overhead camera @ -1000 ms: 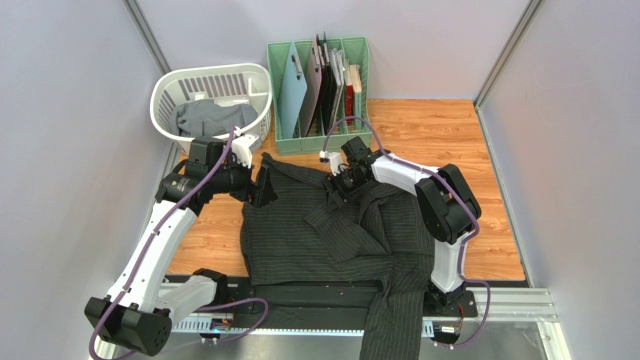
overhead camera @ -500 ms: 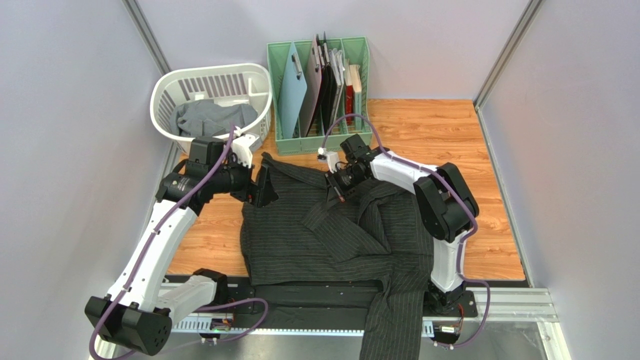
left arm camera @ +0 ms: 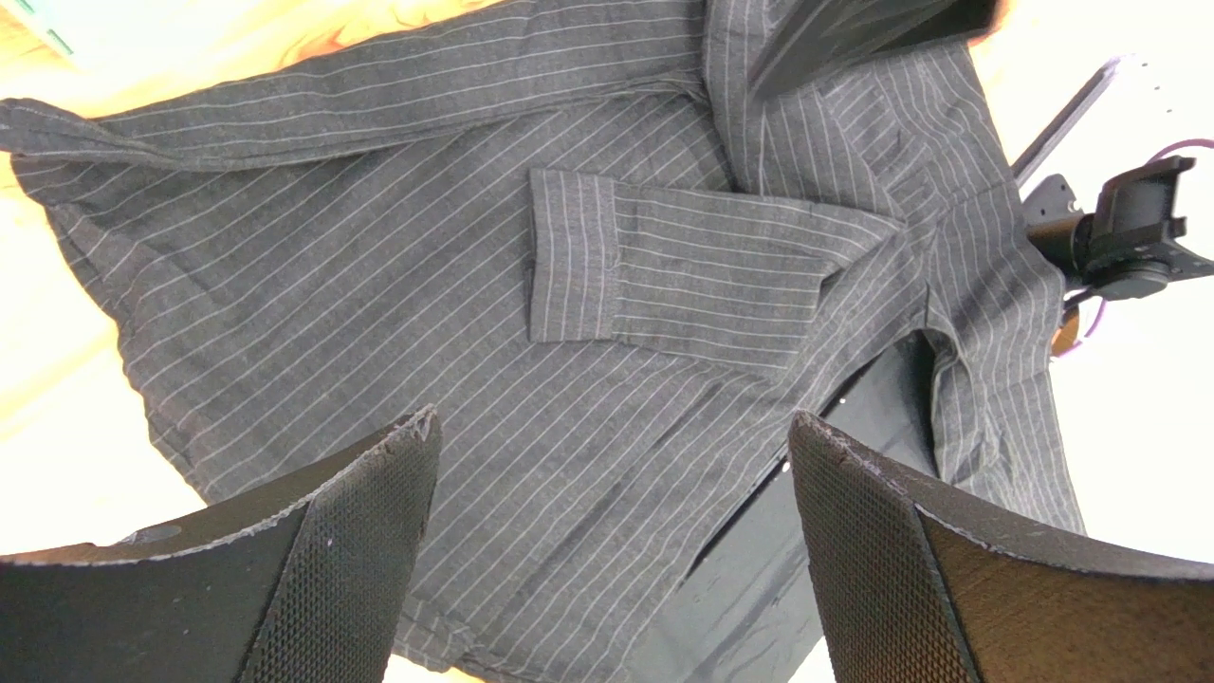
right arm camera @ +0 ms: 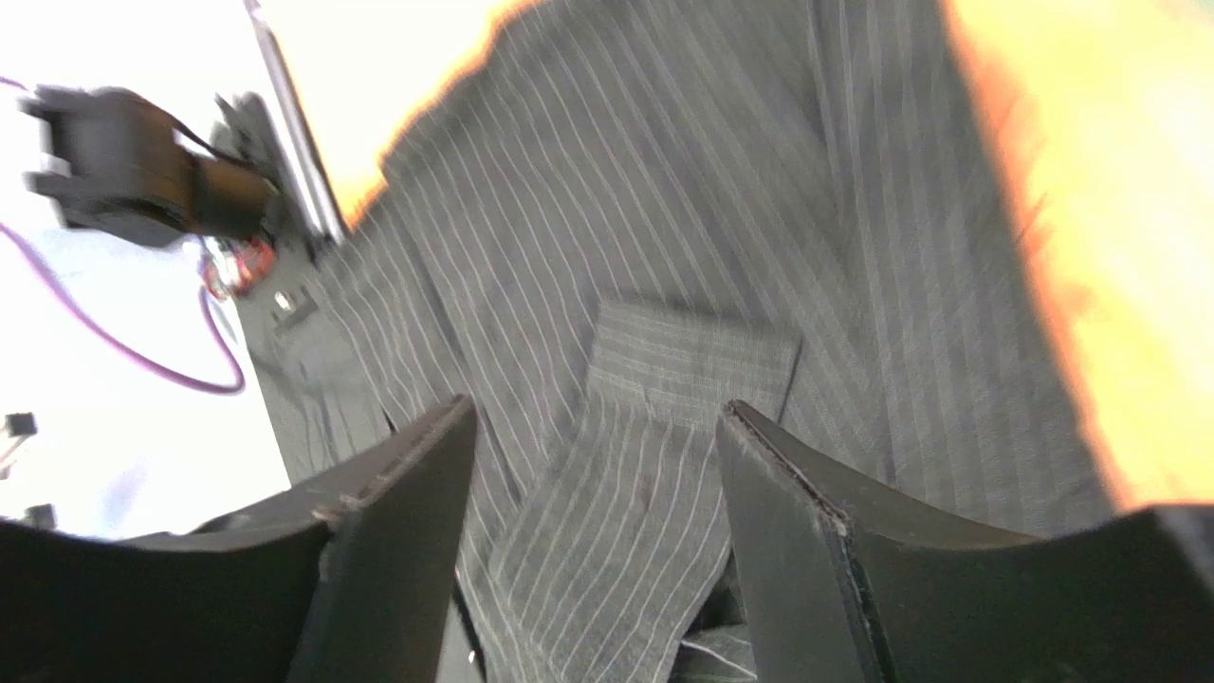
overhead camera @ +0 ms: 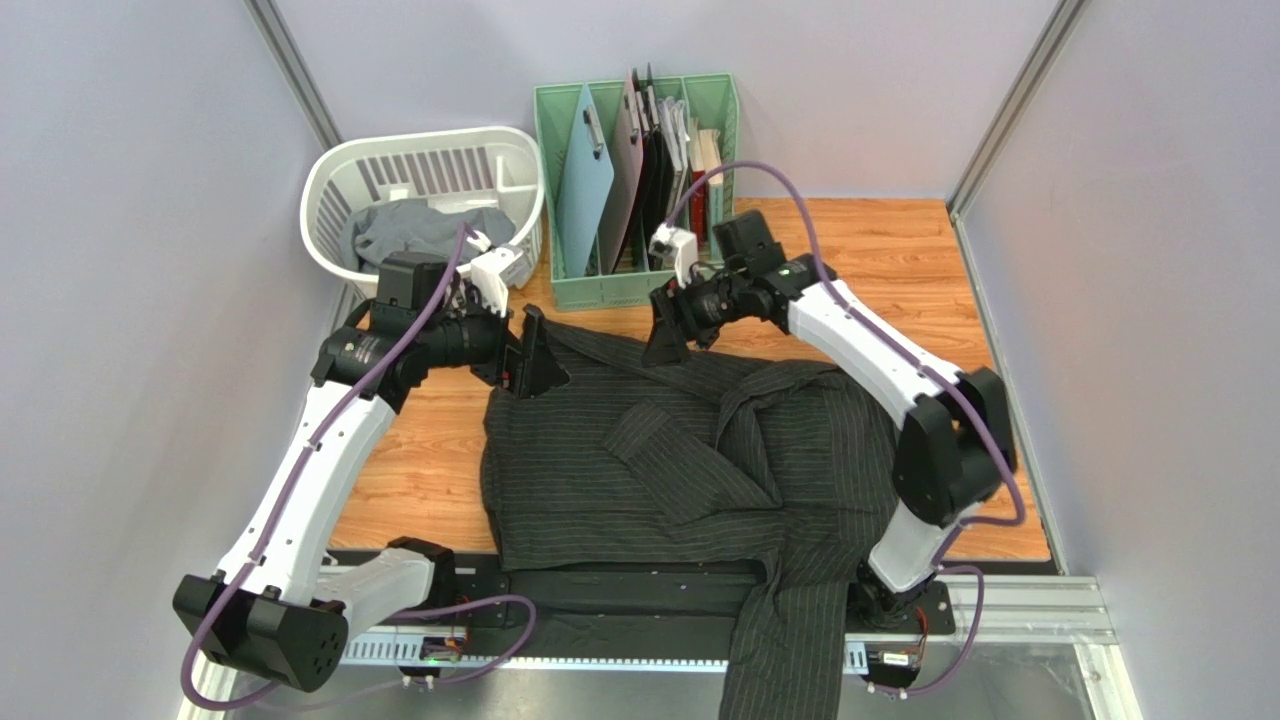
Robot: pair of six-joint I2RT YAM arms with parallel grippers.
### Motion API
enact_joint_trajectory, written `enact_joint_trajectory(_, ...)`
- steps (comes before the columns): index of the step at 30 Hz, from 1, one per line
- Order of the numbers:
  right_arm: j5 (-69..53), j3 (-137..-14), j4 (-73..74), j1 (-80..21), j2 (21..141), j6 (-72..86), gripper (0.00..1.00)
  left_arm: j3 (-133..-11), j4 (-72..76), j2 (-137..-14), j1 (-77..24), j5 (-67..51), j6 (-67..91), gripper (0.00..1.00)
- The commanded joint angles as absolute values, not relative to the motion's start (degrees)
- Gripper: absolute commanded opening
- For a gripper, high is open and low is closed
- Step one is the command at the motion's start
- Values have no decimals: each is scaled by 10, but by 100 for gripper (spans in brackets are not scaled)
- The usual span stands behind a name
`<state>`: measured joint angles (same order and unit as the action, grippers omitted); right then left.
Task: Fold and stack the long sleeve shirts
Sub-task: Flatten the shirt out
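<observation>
Shirt (overhead camera: 676, 465), black pinstriped, spread on table (overhead camera: 902, 255); we record left gripper (overhead camera: 529, 356) and right gripper (overhead camera: 658, 342) above it, jaws apart, empty.

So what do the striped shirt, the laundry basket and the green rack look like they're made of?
Striped shirt: thin woven cloth, matte dark grey with pale pinstripes; it creases and drapes over the table edge.
Laundry basket: white moulded plastic, slightly glossy, with slotted walls.
Green rack: likely plastic too, smooth pale green, with moulded dividers; hard to be sure.
</observation>
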<state>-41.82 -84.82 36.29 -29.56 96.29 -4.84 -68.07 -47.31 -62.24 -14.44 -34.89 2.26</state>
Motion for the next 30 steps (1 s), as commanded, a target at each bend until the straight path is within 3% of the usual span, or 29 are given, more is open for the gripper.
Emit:
enact_joint_trajectory(1,-378,-822,424,-302,1047,-56,67,-681,-461,-613,-140,-370,32,96)
enact_joint_trajectory(10,-331,-789,434,-305,1105,-61,63,-665,-455,-608,-140,-375,35,97)
enact_joint_trajectory(24,-387,-778,394,-308,1164,-18,57,-658,-452,-614,-140,-372,35,97)
enact_joint_trajectory(30,-433,-793,381,-325,1157,-4,49,-650,-449,-609,-140,-374,37,97)
